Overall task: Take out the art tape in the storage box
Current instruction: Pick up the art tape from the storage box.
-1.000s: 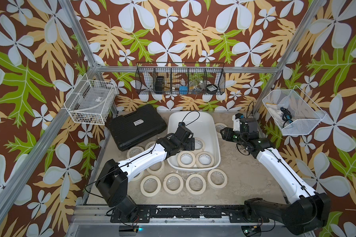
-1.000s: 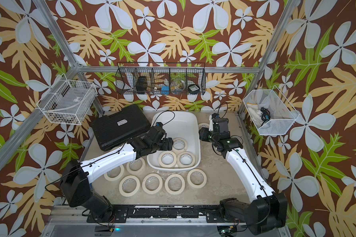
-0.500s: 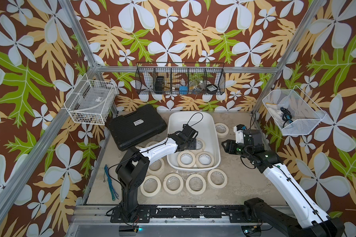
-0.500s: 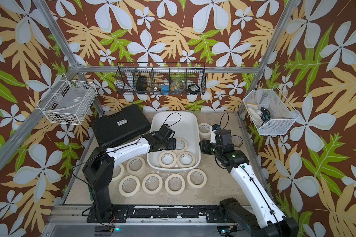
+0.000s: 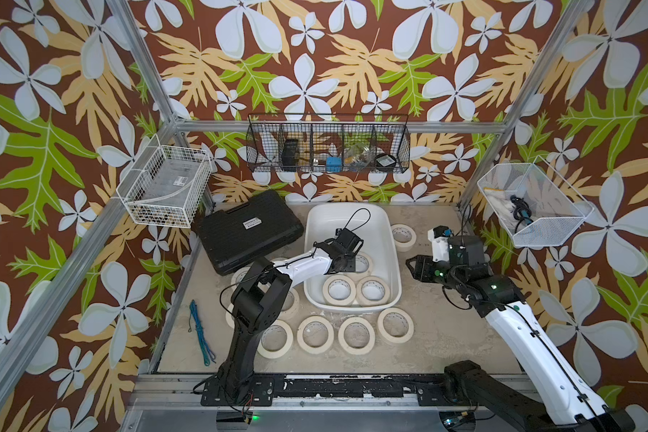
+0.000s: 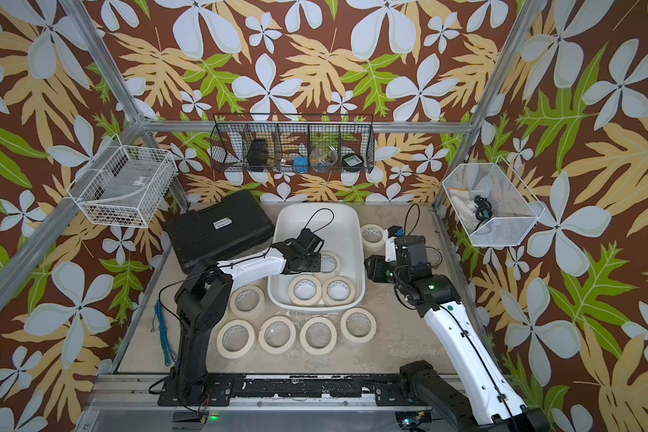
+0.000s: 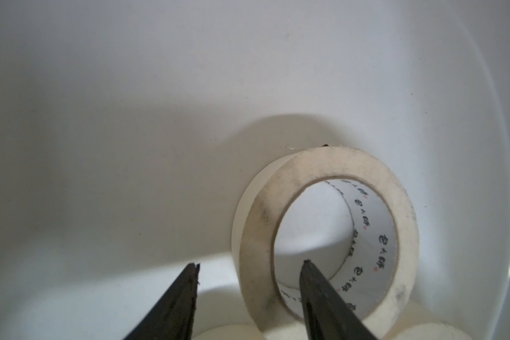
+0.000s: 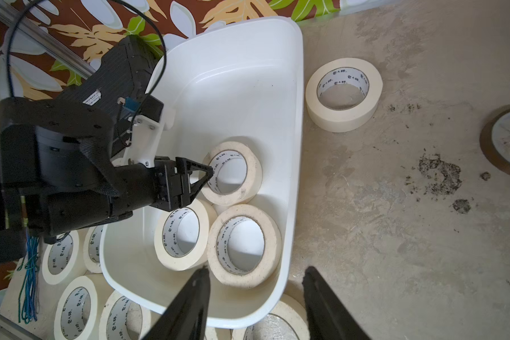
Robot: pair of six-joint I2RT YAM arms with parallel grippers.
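Fingers of the left gripper: part-way apart, astride one wall of an art tape roll, one inside the core, one outside with a sliver of gap showing; apparently not pinching yet. Roll midway down the storage box, by its right wall, tilted, hole turned toward that wrist, seemingly propped on a pair of rolls at the box's near end. No long axis to a ring: only wall thickness to squeeze across, then up over the rim. Right gripper outside the box, just beside its right wall, jaws wide, empty; clearly the farther one. Other rolls already out, in front of and left of the box.
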